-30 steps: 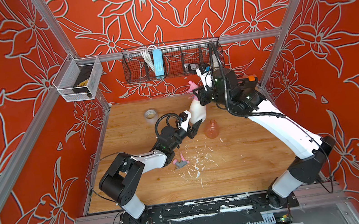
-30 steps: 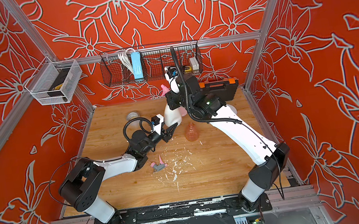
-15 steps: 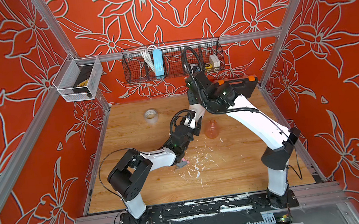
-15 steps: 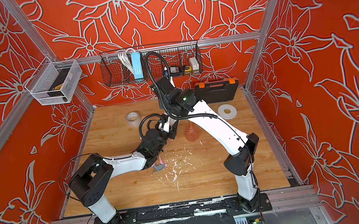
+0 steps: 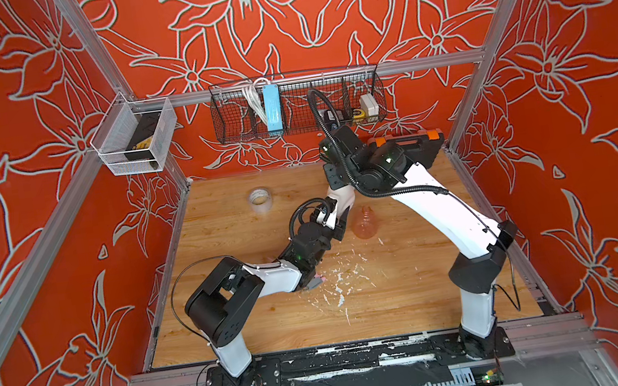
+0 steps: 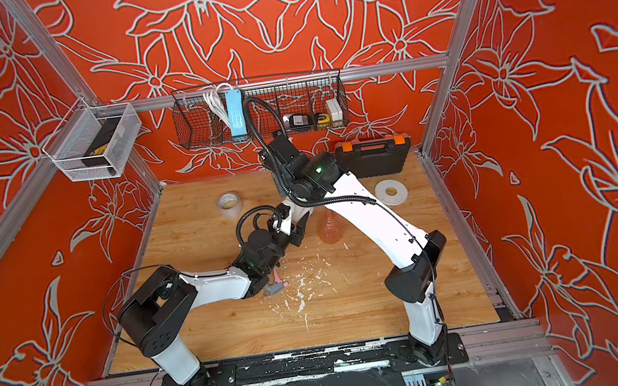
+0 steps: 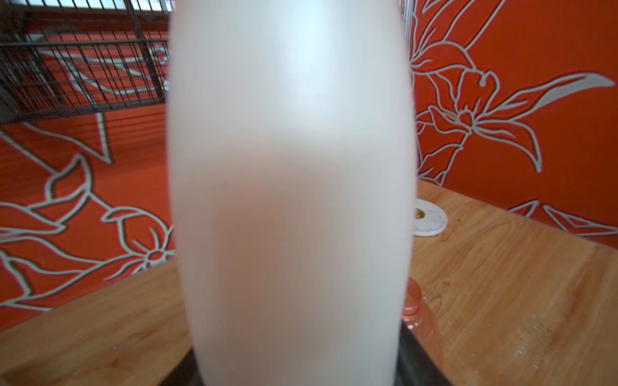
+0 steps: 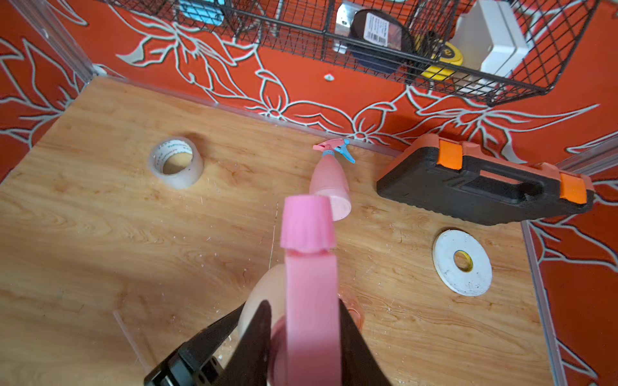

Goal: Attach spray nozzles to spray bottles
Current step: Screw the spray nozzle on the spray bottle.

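Observation:
My left gripper [image 5: 329, 220] is shut on the upright cream-white spray bottle [image 7: 291, 200], which fills its wrist view. The all-pink spray nozzle [image 8: 309, 267] sits on top of that bottle [image 8: 264, 290], between the fingers of my right gripper [image 8: 304, 304]. One finger touches it and the other stands a little apart. The translucent orange bottle [image 5: 365, 224] stands beside them. A pink-and-grey nozzle [image 6: 276, 287] lies by my left forearm. The pink bottle [image 8: 329, 182], with the pink-and-blue nozzle [image 8: 334, 148] on it, lies near the back wall.
On the wooden table are a clear tape roll [image 5: 260, 199], a flat white tape roll [image 6: 391, 192] and a black-and-orange tool case [image 6: 372, 156] at the back right. A wire basket [image 5: 297, 105] hangs on the back wall. White flakes [image 5: 336, 284] litter the middle.
My right arm has swung in from the back right and moved from the side of the pink nozzle to above it. Its jaws have loosened. The left arm has shifted slightly with the bottle.

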Robot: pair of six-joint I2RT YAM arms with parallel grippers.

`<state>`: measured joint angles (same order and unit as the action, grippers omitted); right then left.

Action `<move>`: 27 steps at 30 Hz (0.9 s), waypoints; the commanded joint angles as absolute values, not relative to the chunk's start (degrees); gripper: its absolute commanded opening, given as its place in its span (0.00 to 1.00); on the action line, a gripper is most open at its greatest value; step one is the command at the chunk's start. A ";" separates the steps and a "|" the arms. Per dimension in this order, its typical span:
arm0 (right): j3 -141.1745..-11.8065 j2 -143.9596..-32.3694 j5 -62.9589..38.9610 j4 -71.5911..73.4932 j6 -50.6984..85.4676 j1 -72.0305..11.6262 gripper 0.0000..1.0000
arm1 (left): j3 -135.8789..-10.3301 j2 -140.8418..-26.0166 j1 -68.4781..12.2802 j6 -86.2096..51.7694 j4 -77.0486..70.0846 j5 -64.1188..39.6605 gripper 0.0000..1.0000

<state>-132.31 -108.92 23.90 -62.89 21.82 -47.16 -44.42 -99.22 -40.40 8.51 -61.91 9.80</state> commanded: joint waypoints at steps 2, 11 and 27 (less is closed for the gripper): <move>-134.43 -108.49 19.85 -66.43 16.89 -46.67 0.45 | -44.35 -97.09 -40.10 9.24 -66.66 8.71 0.36; -132.69 -102.12 9.27 -67.14 11.47 -46.06 0.69 | -43.47 -97.08 -37.92 9.50 -61.43 -0.33 0.36; -113.84 -90.20 -13.76 -52.64 11.71 -37.00 0.68 | -43.86 -95.52 -31.82 6.90 -58.32 -13.69 0.36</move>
<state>-115.42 -88.53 -7.73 -56.36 11.31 -36.75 -43.38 -97.08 -31.73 7.38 -57.43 -11.60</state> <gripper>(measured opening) 0.683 0.534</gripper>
